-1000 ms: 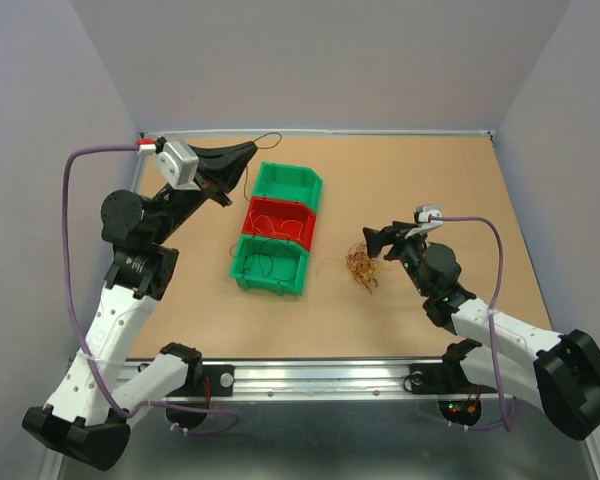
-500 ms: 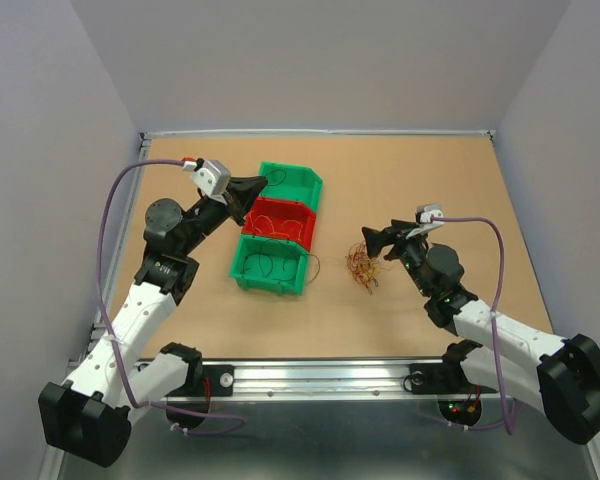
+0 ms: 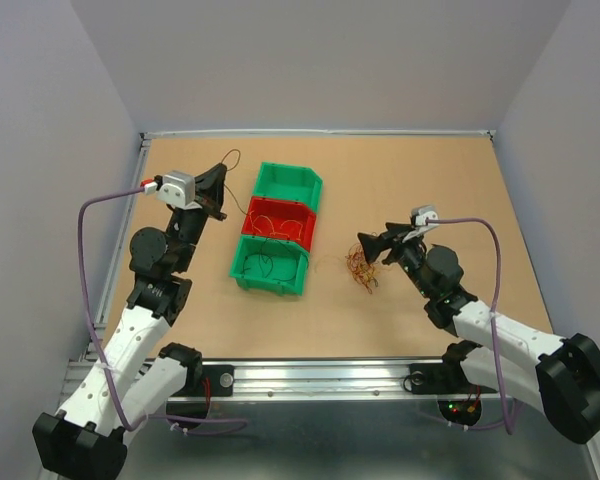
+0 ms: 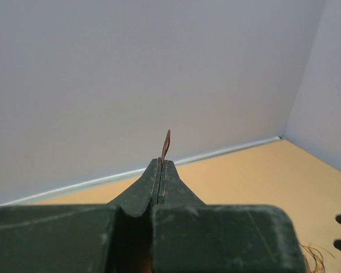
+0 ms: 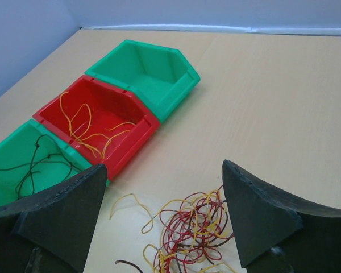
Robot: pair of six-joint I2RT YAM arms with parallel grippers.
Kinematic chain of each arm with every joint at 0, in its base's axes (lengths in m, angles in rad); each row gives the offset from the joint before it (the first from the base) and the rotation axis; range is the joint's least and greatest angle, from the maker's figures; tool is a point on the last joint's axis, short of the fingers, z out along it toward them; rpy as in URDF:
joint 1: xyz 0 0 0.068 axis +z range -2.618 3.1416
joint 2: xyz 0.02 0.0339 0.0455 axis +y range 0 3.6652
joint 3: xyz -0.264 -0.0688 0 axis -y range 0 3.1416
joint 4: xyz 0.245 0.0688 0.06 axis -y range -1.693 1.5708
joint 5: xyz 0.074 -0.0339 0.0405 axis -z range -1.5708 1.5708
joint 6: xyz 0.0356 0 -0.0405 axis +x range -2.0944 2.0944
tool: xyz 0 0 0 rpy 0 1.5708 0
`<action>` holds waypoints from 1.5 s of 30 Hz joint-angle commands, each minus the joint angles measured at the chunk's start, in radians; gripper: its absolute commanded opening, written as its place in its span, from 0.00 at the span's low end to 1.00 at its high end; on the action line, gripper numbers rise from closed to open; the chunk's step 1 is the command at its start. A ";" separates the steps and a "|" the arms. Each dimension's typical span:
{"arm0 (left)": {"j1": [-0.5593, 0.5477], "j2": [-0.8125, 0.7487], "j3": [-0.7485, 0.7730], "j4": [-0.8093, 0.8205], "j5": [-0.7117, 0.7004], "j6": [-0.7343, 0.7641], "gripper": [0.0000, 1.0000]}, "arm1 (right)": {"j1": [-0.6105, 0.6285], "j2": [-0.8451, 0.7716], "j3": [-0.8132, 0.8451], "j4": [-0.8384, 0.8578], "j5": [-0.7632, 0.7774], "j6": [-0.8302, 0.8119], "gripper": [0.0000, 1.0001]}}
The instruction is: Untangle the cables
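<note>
- Evidently the cables (image 5: 187, 227) are hair-thin and featherlight. Their springy loops snag on one another and would slip from a loose pinch. They are probably best taken by a single free loop or end at the heap's edge, not by the knotted middle.
- The tangle (image 3: 363, 268) of red and orange-yellow wires lies on the table (image 3: 430, 180), between the bins and the right arm. Loose orange-yellow wires lie in the red bin (image 5: 102, 122), and dark ones in the near green bin (image 5: 28, 165).
- Left gripper (image 4: 161, 165): jaws pressed fully together, pinching one dark strand (image 4: 166, 142) whose loop rises past the tips. It is held in the air to the left of the bins.
- Right gripper (image 5: 163, 166): fingers (image 5: 62, 205) spread wide, hovering well above the table and, as far as can be seen, touching nothing.
</note>
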State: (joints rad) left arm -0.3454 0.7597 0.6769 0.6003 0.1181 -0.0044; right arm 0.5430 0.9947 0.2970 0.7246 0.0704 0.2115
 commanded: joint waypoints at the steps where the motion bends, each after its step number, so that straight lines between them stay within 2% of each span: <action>1: -0.003 -0.037 -0.026 0.116 -0.218 0.035 0.00 | -0.002 0.016 0.005 0.059 -0.145 -0.041 0.87; 4: -0.003 -0.056 -0.045 0.142 -0.274 0.044 0.00 | -0.002 0.036 0.014 0.061 -0.170 -0.046 0.85; 7: -0.003 -0.057 -0.054 0.153 -0.287 0.050 0.00 | -0.002 0.051 0.025 0.061 -0.262 -0.060 0.83; 11: -0.003 -0.046 -0.060 0.158 -0.273 0.050 0.00 | 0.000 0.139 0.080 0.053 -0.566 -0.070 0.83; 13: -0.001 -0.037 -0.066 0.161 -0.238 0.044 0.00 | -0.002 0.228 0.114 0.052 -0.609 -0.058 0.82; 18: -0.001 -0.026 -0.091 0.194 -0.086 0.046 0.00 | 0.011 0.436 0.258 0.049 -0.714 -0.040 0.66; 25: -0.004 0.000 -0.094 0.202 -0.038 0.049 0.00 | 0.093 0.648 0.410 0.018 -0.664 -0.049 0.60; 29: -0.004 -0.003 -0.096 0.202 -0.028 0.046 0.00 | 0.135 0.723 0.496 -0.054 -0.557 -0.075 0.59; 35: -0.004 -0.019 -0.099 0.202 -0.028 0.047 0.00 | 0.181 0.797 0.600 -0.175 -0.442 -0.126 0.53; 39: -0.003 -0.020 -0.100 0.202 -0.024 0.046 0.00 | 0.193 0.815 0.620 -0.212 -0.426 -0.152 0.49; 43: -0.004 -0.020 -0.099 0.200 -0.020 0.044 0.00 | 0.199 0.814 0.625 -0.228 -0.417 -0.167 0.39; 44: -0.004 -0.020 -0.100 0.199 -0.020 0.043 0.00 | 0.201 0.815 0.626 -0.240 -0.417 -0.172 0.32; 45: -0.004 -0.020 -0.099 0.197 -0.017 0.044 0.00 | 0.204 0.817 0.630 -0.246 -0.414 -0.179 0.29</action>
State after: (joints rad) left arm -0.3458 0.7612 0.5819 0.7269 0.0826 0.0296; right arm 0.7288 1.8004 0.8726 0.5259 -0.3664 0.0696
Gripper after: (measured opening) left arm 0.022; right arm 0.326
